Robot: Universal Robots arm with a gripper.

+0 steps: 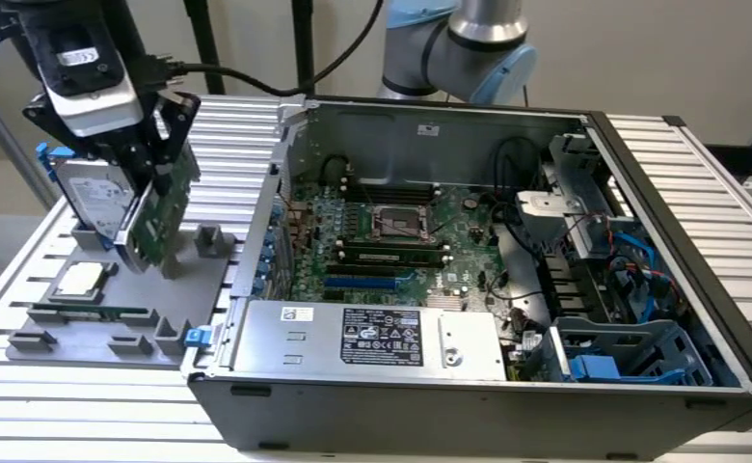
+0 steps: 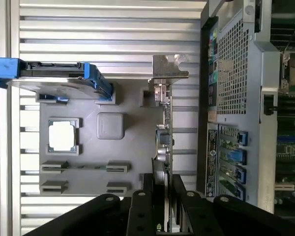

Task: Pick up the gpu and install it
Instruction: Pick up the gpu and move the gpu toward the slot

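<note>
the slotted aluminium table (image 1: 684, 164) carries an open computer case (image 1: 479, 386), with its motherboard (image 1: 389, 241) exposed. just beside the case, on the exterior view's left, lies a grey parts tray (image 1: 99, 338). a silver hard drive (image 1: 94, 198) with blue rails stands upright at the tray's far end. the gpu (image 1: 160, 217) stands on edge beside it, between drive and case, with its silver bracket (image 2: 168, 73) at the end away from the gripper. the gripper (image 2: 160, 196) straddles the card's near end. its 2 fingers (image 2: 140, 206) press against opposite faces, so it looks clamped on the gpu. i cannot tell whether the card has left its holder. the pull wants to run straight along the card's plane, grip held square, because the drive and the case wall are both close. 1 cpu (image 1: 78, 280) lies flat and 1 memory stick (image 1: 87, 313) stands on edge nearer the front.
</note>
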